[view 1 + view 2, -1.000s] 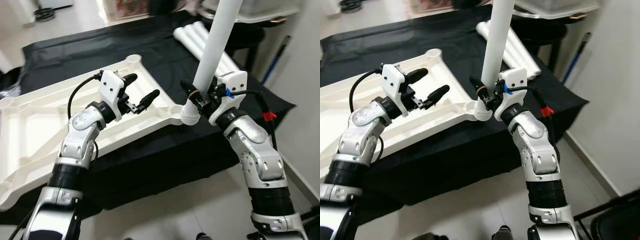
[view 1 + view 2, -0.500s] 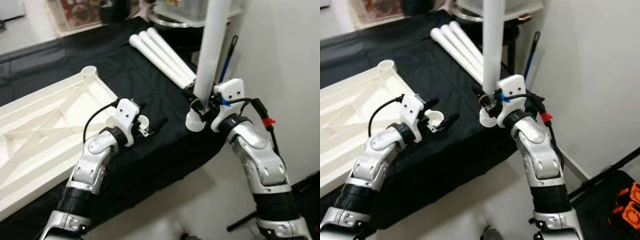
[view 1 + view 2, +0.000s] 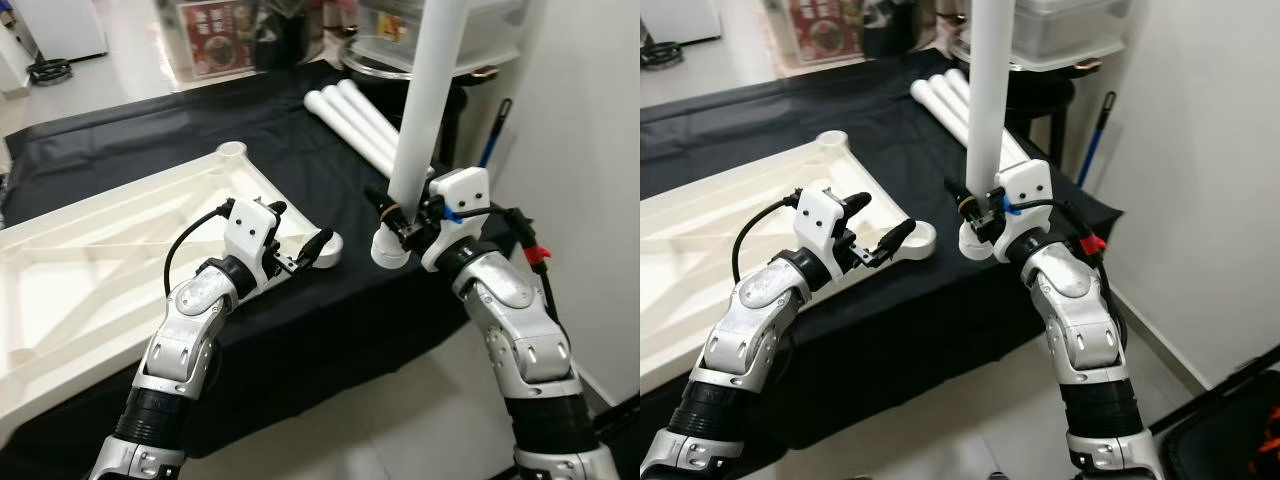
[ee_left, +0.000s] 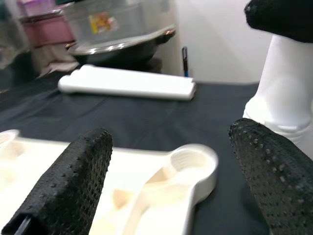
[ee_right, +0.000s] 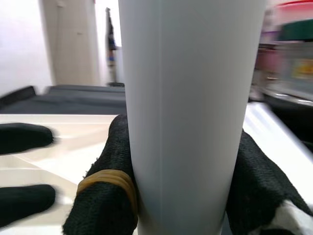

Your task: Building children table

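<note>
Covering the table, a black cloth [image 3: 150, 130] underlies open left hand [image 3: 298, 232], right hand [image 3: 400, 215] gripping leg [image 3: 425, 100].

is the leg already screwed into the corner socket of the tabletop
No, the right gripper holds the white leg upright with its threaded end beside the corner socket, not in it.

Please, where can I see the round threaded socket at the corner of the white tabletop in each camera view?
Left eye view: socket, centre, beside the left gripper.
Right eye view: socket, left of centre.
Left wrist view: socket, low, between the black fingers.
Right wrist view: cannot tell.
Shared landmark: the upright white leg in the right gripper.
</note>
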Motion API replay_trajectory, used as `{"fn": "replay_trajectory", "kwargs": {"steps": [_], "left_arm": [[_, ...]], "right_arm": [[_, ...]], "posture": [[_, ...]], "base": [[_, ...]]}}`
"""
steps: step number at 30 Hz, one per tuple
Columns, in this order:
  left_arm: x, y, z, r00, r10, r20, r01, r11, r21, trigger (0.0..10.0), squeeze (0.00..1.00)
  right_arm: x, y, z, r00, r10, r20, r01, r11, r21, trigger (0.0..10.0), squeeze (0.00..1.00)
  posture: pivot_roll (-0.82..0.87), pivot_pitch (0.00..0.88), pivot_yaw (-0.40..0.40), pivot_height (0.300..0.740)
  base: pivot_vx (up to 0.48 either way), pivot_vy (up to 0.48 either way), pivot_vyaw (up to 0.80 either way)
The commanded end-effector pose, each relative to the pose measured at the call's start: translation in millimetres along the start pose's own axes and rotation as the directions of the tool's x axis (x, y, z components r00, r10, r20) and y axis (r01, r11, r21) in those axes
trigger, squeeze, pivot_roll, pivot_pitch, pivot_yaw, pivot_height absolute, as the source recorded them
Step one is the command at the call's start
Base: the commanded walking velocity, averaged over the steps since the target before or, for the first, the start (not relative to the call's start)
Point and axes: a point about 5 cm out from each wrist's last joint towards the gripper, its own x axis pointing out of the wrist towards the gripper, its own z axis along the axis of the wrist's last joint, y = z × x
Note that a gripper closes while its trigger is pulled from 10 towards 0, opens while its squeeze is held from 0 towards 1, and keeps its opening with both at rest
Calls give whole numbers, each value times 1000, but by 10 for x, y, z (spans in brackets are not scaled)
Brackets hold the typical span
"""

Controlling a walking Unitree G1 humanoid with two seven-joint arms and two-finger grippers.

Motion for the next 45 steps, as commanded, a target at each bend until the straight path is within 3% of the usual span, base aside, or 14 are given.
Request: {"fn": "replay_trajectory", "kwargs": {"steps": [1,6,12,18,28,38,45], "left_arm": [[18,-26,17,1000,-5,0,5,1000,1,10000,0],[36,-80,24,1000,-27,5,27,1000,-4,10000,0],[12,-305,-9,979,-199,-41,202,976,82,10000,0],[12,-323,-29,976,-209,-55,215,970,114,10000,0],[-1,-348,-75,977,-203,-59,209,973,99,10000,0],[-16,-361,-163,996,-76,-48,78,997,29,10000,0],[15,-344,-72,999,-37,0,37,999,-20,10000,0]], "right_arm": [[0,-30,30,1000,-11,19,11,1000,-20,10000,0],[21,-35,28,1000,-19,21,19,1000,-25,10000,0],[45,-100,-9,998,-58,-10,58,998,-39,10000,0],[66,-129,18,997,-74,0,74,997,-32,10000,0],[85,-144,28,996,-83,9,84,996,-34,10000,0],[57,-127,-17,997,-83,6,83,996,-30,10000,0],[72,-78,1,998,-52,23,52,998,-20,10000,0]], "posture": [[-77,62,20,740],[-76,58,19,740],[-70,56,19,740],[-70,58,20,740],[-73,56,15,740],[-74,37,15,740],[-71,46,14,740]], "base": [[0,480,0],[0,480,0],[0,0,-133],[0,0,-800],[0,0,-800],[0,0,-480],[370,0,-255]]}}
